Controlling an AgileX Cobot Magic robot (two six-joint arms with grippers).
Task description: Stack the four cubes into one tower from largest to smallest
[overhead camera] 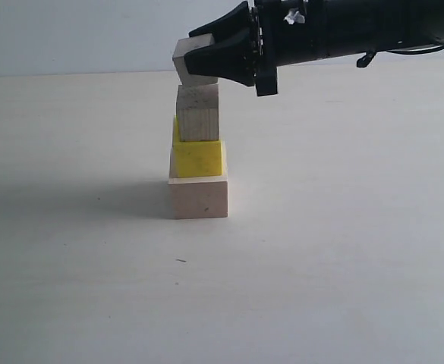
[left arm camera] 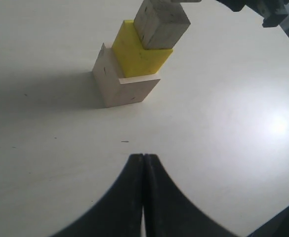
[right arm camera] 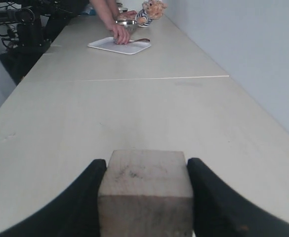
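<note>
Up top in the frame, the right hand, clamped on the tilted last cube, should lay it flat on the third cube; the left hand is pinched together.

We find open table left, right and below the central tower. The right gripper and arm block the upper right.

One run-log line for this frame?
right gripper: shut on top small cube | left gripper: shut, empty | stacked below: large cube, yellow cube, lower small cube
</note>
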